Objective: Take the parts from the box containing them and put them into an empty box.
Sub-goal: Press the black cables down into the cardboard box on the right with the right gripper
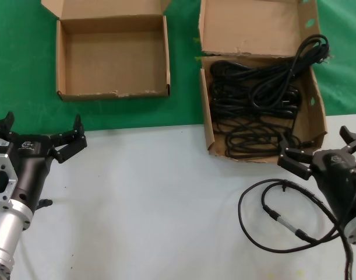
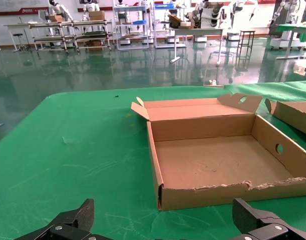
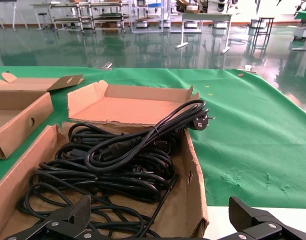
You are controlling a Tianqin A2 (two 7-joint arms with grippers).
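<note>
Looped black power cords (image 1: 260,99): piled inside the larger brown cardboard box (image 1: 319,105), one bundle draped over its rim.
Small square brown cardboard box (image 1: 60,64): on the green-covered tabletop (image 1: 20,70), nothing inside.
Left tool (image 1: 41,133): fingers spread wide, holding nothing, near the small box.
Right tool (image 1: 322,150): fingers spread wide, at the larger box's near edge.
Thin black wire (image 1: 265,216): looped beside the right arm.

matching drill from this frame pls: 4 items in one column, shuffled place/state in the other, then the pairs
1. power cords
2. smaller box
3. left gripper
4. thin wire with silver connector

A. lies looped on the white table
B. piled in the larger box, one plug over its wall
C. open, hanging over the white table on the left
D. empty, on the green cloth

Pairs: 1-B, 2-D, 3-C, 4-A
</note>
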